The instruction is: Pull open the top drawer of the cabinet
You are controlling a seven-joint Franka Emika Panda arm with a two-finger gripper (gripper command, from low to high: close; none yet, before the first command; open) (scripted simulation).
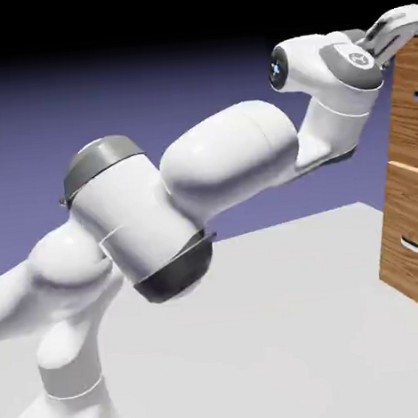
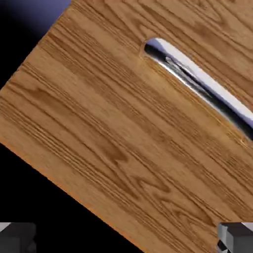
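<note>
At the exterior view's right edge, you had the cabinet (image 1: 413, 204) standing on the pale table (image 1: 286, 331), its brown wood grain cut off by the frame so that only a slice of its stacked fronts showed. The top drawer (image 1: 411, 106) sat flush with the fronts beneath it, closed, with a lighter seam running below it, and nothing of its inside could be seen (so what any drawer held could not be told). Your white arm (image 1: 209, 172) rose from the lower left and reached up and across, and the gripper (image 1: 392, 34) was up by the cabinet's upper corner, just beside the top drawer's front; whether it touched the wood could not be told from there. In the hand view the wood of the top drawer (image 2: 123, 133) filled most of the frame at a slant, and its silvery bar handle (image 2: 202, 89) ran diagonally across the upper right, well away from the fingertips. Those two grey fingertips (image 2: 237, 237) sat far apart at the bottom corners, spread wide with nothing between them.
</note>
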